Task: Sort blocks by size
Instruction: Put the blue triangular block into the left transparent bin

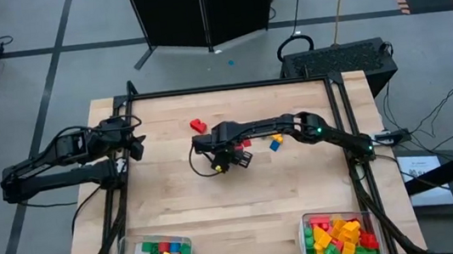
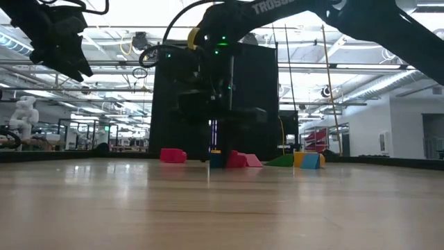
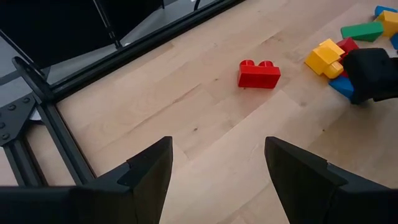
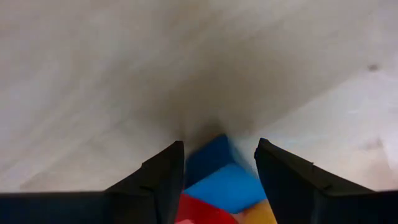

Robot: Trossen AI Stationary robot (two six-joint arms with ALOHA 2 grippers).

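Overhead, I see my right arm stretched leftward across mid-frame, its right gripper (image 1: 223, 158) down at the table's center among loose blocks (image 1: 246, 144), a red brick (image 1: 198, 126) just up-left. My left arm waits folded at the left edge. From the low view, that right claw stands vertical over a blue block (image 2: 216, 159). Through the right wrist, its fingers (image 4: 163, 180) flank the blue block (image 4: 219, 180) closely; a firm grip I cannot confirm. Through the left wrist, the left gripper (image 3: 217, 171) hangs open.
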